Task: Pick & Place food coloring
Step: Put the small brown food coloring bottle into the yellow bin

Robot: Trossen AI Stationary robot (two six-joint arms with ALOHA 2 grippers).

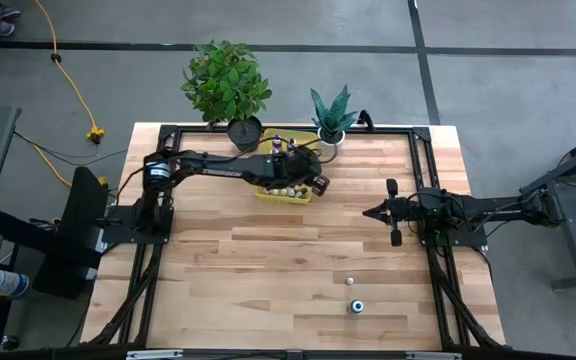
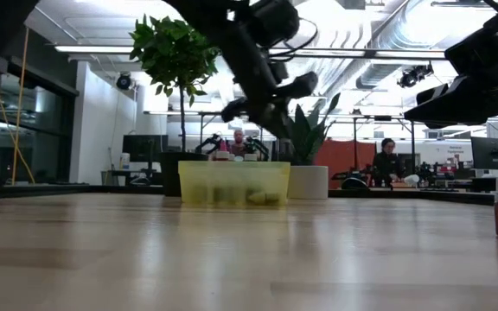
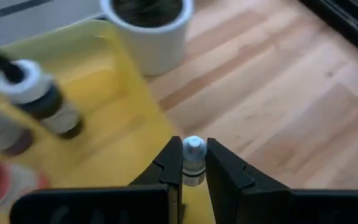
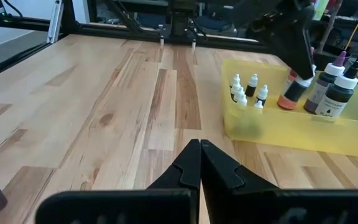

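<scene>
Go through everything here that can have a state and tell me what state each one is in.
left gripper: shut on a small bottle, over the yellow bin
right gripper: shut, empty, above bare table
yellow bin: holds several bottles, upright
two loose bottles: standing on the table, away from the bin

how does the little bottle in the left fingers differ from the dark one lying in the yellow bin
The small pale bottle is pinched upright between the left gripper fingers; the dark bottle lies tilted and untouched in the yellow bin. The held one is much smaller and whitish; the other has a dark body. Both have light caps.
</scene>
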